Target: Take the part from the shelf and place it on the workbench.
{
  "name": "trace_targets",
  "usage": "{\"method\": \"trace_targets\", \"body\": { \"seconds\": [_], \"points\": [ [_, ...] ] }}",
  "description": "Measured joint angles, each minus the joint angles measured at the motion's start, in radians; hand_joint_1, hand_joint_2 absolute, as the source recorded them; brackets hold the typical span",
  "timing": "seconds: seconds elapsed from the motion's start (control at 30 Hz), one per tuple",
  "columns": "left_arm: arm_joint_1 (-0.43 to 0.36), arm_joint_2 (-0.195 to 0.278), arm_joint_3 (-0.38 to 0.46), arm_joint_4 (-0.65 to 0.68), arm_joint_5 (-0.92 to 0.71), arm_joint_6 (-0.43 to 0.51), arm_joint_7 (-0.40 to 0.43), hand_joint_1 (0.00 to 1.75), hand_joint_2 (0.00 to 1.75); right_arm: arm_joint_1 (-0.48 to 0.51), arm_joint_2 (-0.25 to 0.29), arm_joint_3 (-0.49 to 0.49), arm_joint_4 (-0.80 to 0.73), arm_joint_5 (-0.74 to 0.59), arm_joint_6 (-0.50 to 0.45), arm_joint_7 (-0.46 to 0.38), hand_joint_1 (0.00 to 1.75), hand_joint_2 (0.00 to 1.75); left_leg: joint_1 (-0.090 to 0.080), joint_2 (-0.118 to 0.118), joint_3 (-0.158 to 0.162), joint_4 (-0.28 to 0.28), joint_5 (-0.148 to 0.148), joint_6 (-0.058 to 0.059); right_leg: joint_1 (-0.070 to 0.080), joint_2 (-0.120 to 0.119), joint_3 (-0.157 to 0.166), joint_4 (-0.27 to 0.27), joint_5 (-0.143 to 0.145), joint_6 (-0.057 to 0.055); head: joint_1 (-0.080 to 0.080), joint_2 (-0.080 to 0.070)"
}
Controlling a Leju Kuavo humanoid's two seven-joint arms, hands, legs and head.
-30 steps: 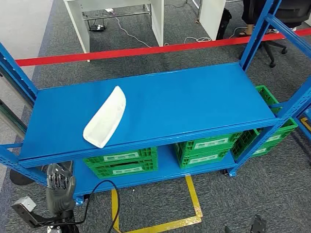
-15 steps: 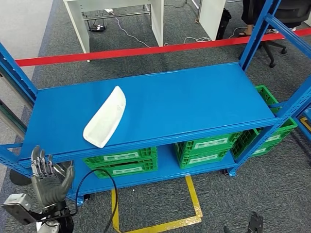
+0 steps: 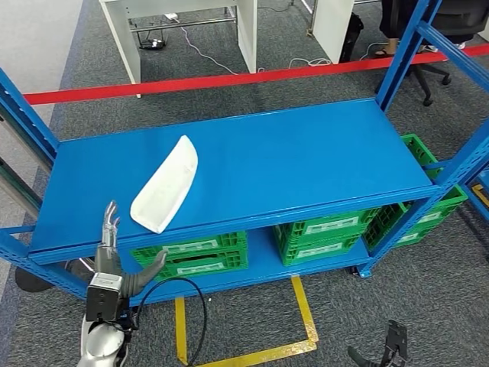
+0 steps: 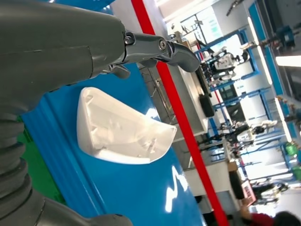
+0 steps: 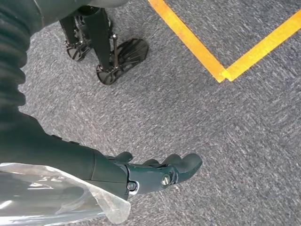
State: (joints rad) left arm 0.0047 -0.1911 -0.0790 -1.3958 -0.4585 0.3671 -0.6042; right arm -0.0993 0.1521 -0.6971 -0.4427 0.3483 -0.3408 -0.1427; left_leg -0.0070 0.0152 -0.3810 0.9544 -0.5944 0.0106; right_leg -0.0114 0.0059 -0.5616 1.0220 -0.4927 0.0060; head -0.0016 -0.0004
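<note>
From the head view I see the white plastic part (image 3: 165,186) lying loose on the top board of the blue shelf (image 3: 276,164), toward the shelf's left end and close to its front edge, long axis slanted; my left hand (image 3: 113,264) stands just in front of that front edge, a little left of the part, fingers pointing up and spread, thumb stuck out sideways toward the green crates (image 3: 193,256) on the lower board, holding nothing and not touching the part; more green crates sit further right under the same board; a red tape line (image 3: 242,79) crosses the grey carpet behind the shelf, and a yellow floor marking (image 3: 299,321) lies in front of it; low at the right, in front of the shelf, a dark bit of my right hand (image 3: 392,344) shows, too small to read. From the left wrist view the part (image 4: 120,129) shows its hollow ribbed inside, resting on the blue board with the red tape beyond it; my fingers (image 4: 156,47) reach straight out over it, apart from the thumb, clamped on nothing. From the right wrist view my right hand (image 5: 149,172) hangs over grey carpet near the yellow marking (image 5: 220,52), fingers stretched out and lying close together, empty.
</note>
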Motion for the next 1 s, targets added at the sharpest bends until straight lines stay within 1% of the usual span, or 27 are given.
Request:
{"method": "trace_targets", "body": {
  "seconds": [0.2,0.5,0.77,1.0],
  "points": [
    [-0.093,0.017,-0.053,0.093,-0.166,0.059,0.101,0.0,1.75,-0.015,-0.007,0.034,0.016,0.0,0.006,0.027,0.0,1.75,0.0,0.0,0.0,0.0,0.0,0.0,0.0,0.0,0.0,0.0,0.0,0.0,0.0,0.0],
    [-0.233,0.032,-0.116,0.254,-0.375,0.103,0.257,0.0,1.75,-0.033,-0.018,0.086,0.039,-0.002,0.018,0.066,0.0,1.75,0.0,0.0,0.0,0.0,0.0,0.0,0.0,0.0,0.0,0.0,0.0,0.0,0.0,0.0],
    [-0.357,0.039,-0.148,0.398,-0.55,0.115,0.412,0.0,1.75,-0.046,-0.023,0.133,0.052,-0.006,0.025,0.102,0.0,1.75,0.0,0.0,0.001,0.0,0.0,0.0,0.0,0.0,0.0,0.0,0.0,0.0,0.0,0.0],
    [-0.471,0.037,-0.156,0.539,-0.687,0.109,0.547,0.0,1.75,-0.06,-0.024,0.177,0.061,-0.012,0.027,0.134,0.0,1.75,0.0,0.0,0.002,0.001,0.0,0.0,0.0,0.001,0.0,0.0,0.001,0.001,0.0,0.0]
  ]
}}
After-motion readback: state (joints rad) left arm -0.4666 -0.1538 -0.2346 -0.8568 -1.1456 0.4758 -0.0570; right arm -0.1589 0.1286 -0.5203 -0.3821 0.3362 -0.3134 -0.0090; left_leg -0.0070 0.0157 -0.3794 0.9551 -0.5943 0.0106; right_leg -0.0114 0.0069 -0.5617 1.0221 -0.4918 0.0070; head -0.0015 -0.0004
